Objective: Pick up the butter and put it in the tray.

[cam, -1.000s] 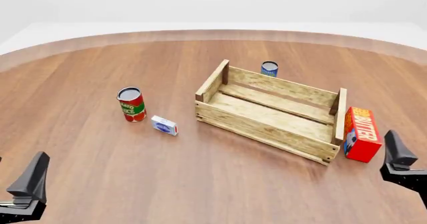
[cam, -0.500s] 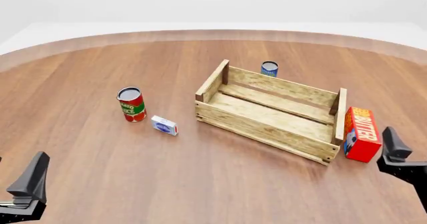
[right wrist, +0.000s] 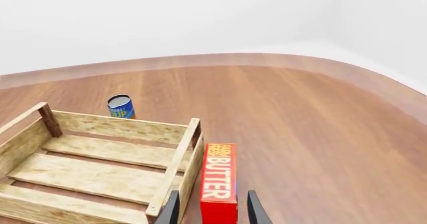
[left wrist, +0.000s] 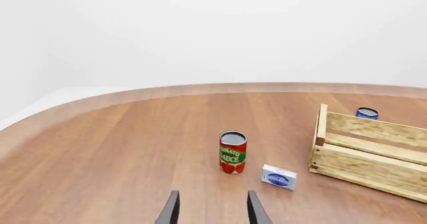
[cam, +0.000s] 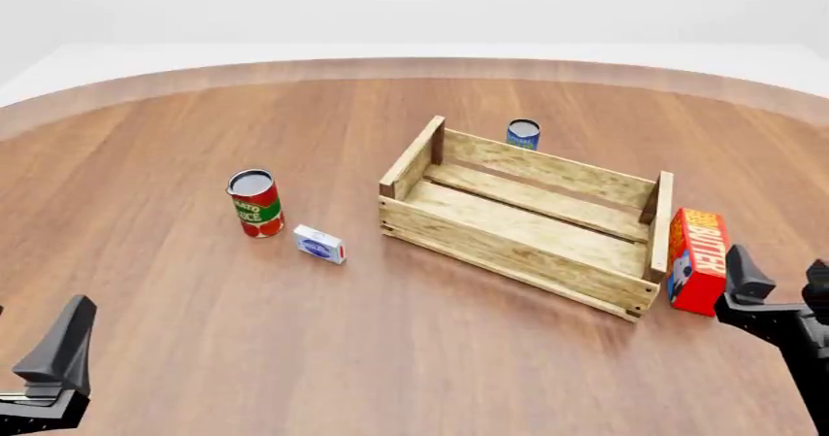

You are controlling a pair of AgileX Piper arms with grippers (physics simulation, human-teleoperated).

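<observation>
Both sets of jaws are held apart with nothing between them: the right gripper is parked just on the near side of the butter, and in the right wrist view its two finger tips are seen either side of the carton's near end, no contact visible. The left gripper is spread too, hanging over bare wood well to the near-left of the tray.

The table is a big round-edged slab of reddish-brown wood grain, with a paler rim at the far side. Behind it only plain white wall and floor are shown, pretty featureless.

The butter is stood on the table right beside the tray's right end wall, outside it, with "BUTTER" printed in white along its red-orange top. A red and green can is placed well to the tray's left, and "TOMATO SAUCE" can be read on it in the left wrist view. A small blue-white box is laid between that can and the tray; its print is too small to read. A blue can is set just behind the tray's far wall, label partly readable ("UP") in the right wrist view.
</observation>
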